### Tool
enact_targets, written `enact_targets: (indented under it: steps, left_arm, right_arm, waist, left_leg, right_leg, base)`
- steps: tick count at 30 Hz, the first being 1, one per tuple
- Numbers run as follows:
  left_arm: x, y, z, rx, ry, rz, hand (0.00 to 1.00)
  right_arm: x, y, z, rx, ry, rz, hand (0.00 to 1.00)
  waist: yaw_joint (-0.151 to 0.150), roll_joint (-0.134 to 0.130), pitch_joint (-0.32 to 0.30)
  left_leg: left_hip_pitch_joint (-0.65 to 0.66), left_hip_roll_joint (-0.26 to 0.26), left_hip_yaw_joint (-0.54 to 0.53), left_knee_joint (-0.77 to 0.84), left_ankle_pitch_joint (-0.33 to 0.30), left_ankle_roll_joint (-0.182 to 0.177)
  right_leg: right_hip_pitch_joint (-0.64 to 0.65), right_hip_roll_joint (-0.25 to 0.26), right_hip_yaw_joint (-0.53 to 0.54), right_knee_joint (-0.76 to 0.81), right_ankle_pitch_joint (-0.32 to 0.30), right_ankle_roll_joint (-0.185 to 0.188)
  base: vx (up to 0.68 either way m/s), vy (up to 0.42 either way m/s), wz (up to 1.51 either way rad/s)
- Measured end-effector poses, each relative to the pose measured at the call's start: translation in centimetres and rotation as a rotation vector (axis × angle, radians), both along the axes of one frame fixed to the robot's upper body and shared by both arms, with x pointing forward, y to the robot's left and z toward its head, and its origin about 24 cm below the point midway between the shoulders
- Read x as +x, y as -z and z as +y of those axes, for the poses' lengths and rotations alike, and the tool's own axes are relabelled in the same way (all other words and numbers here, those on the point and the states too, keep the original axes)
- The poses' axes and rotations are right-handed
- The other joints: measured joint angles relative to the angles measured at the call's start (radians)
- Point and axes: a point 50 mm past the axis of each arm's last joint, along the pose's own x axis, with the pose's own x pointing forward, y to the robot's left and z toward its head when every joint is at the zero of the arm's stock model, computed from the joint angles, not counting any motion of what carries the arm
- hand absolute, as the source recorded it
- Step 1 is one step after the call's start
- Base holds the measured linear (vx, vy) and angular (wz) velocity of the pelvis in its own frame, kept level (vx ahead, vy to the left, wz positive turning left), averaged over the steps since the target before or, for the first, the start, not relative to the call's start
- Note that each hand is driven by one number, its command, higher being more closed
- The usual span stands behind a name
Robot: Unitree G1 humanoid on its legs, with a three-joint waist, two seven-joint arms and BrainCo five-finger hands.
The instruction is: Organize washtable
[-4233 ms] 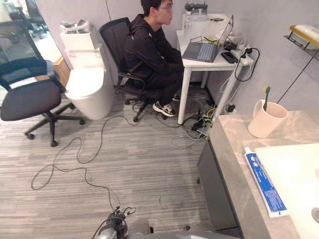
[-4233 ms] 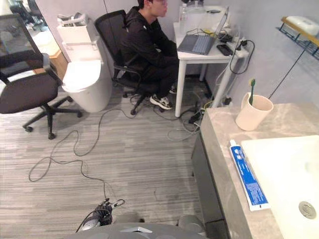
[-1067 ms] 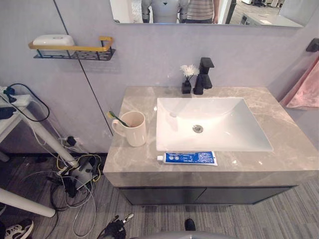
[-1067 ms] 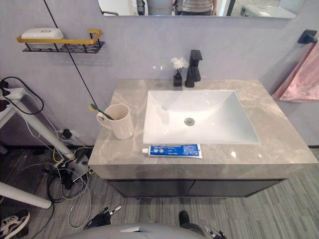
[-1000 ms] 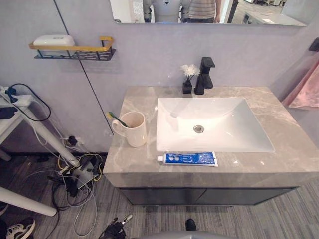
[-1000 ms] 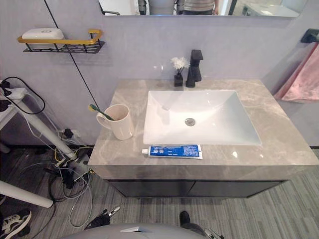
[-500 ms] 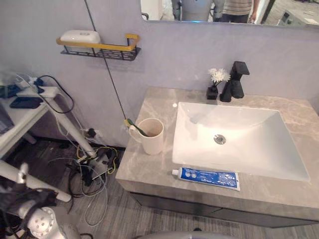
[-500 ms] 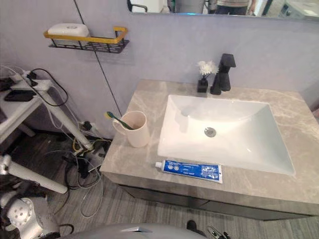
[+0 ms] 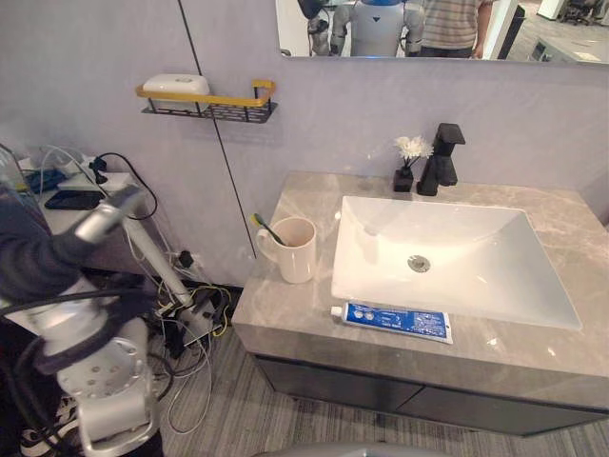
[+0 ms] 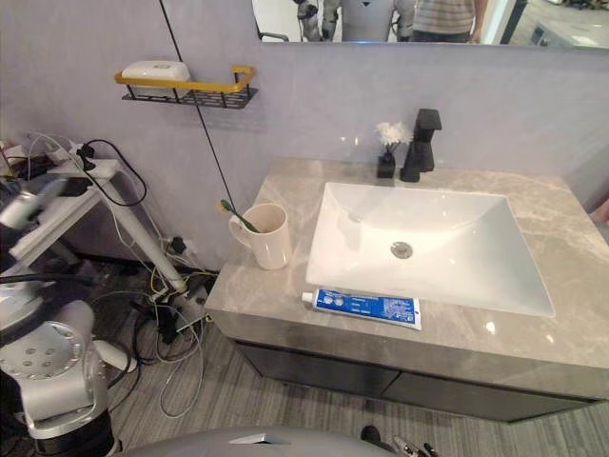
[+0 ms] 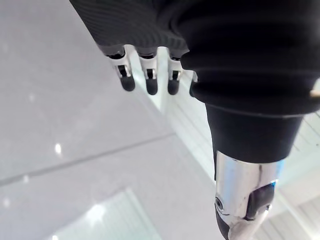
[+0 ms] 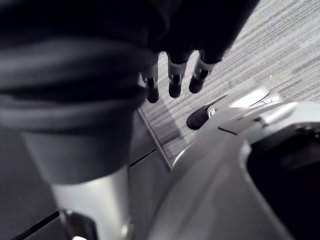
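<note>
Grey marble washtable (image 9: 285,314) sat right of centre in the left eye view — cup (image 9: 297,252) with toothbrush (image 9: 265,227) left of the sink (image 9: 476,276), toothpaste tube (image 9: 395,322) loose along the front edge. Its right end was cut off, and the toothbrush's lower end was hidden in the cup. Nothing was grasped: I judged this the approach, the next move calling for a reach to the toothpaste tube. Left wrist view: left hand (image 11: 148,75) hung slack-fingered, empty. Right wrist view: right hand (image 12: 172,80) likewise.
</note>
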Motion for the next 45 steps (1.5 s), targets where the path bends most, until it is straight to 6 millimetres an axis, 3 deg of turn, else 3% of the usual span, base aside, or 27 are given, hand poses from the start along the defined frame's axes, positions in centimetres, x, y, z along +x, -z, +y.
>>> enact_targets:
  steps: [1,6,8,13,16,20,27,45]
  left_arm:
    - [0.2,0.1,-0.8,0.030,0.066,0.019,0.00]
    - [0.7,1.0,-8.6,0.419,0.596,0.119,0.00]
    - [1.1,1.7,-10.7,0.539,0.711,0.161,0.00]
    - [2.5,4.1,-14.4,0.786,0.847,0.298,0.00]
    - [2.0,5.2,-15.9,0.901,0.874,0.304,0.00]
    - [1.5,5.9,-16.7,0.950,0.916,0.316,0.00]
    - [2.5,8.4,-17.9,1.053,0.880,0.429,0.00]
    - [3.9,10.7,-18.0,1.029,0.783,0.596,0.00]
  right_arm:
    - [0.0,0.0,0.1,0.002,-0.007,0.002,0.00]
    - [0.4,-0.1,-0.4,0.001,-0.040,-0.012,0.00]
    - [0.7,-0.2,-0.8,-0.008,-0.047,-0.019,0.00]
    - [1.7,-0.2,-0.8,0.006,-0.056,-0.033,0.00]
    - [1.9,-0.2,-0.7,0.009,-0.058,-0.036,0.00]
    - [2.2,-0.2,-0.5,0.015,-0.060,-0.040,0.00]
    - [2.2,-0.2,-0.6,0.014,-0.056,-0.040,0.00]
    - [2.0,-0.1,-0.5,0.023,-0.046,-0.027,0.00]
  waist:
    - [-0.001,0.000,0.000]
    - [-0.026,0.009,0.004]
    - [-0.030,0.021,0.007]
    - [-0.059,0.030,0.008]
    - [-0.069,0.031,0.007]
    - [-0.073,0.024,0.012]
    - [-0.075,0.024,0.012]
    - [-0.076,0.023,0.011]
  left_leg:
    - [0.000,0.000,0.000,0.000,0.000,0.000]
    - [-0.001,0.000,0.016,-0.010,0.002,-0.004]
    - [-0.003,0.000,0.024,-0.014,0.003,-0.005]
    - [-0.028,0.002,0.035,-0.014,0.011,-0.005]
    - [-0.025,0.001,0.037,-0.011,0.011,-0.005]
    - [-0.025,0.000,0.042,-0.009,0.011,-0.005]
    - [-0.032,0.001,0.028,0.002,0.008,-0.001]
    - [-0.046,0.000,0.004,0.004,0.008,-0.001]
  right_leg:
    - [0.000,0.000,0.000,0.000,0.001,0.000]
    - [-0.015,0.001,0.016,-0.001,0.005,0.002]
    - [-0.023,0.001,0.022,0.000,0.008,0.000]
    - [-0.056,0.005,0.030,0.000,0.020,0.002]
    - [-0.056,0.004,0.035,0.000,0.020,0.003]
    - [-0.055,0.003,0.038,0.000,0.020,0.003]
    - [-0.043,0.001,0.021,0.000,0.016,-0.002]
    - [-0.044,-0.001,0.000,0.000,0.017,0.000]
  base:
    - [-0.04,-0.008,0.00]
    - [-0.01,0.001,-0.08]
    - [0.01,0.008,-0.12]
    - [0.04,-0.001,-0.07]
    - [0.06,0.017,-0.02]
    - [0.02,0.008,-0.02]
    - [-0.04,-0.010,0.07]
    - [0.01,0.001,0.03]
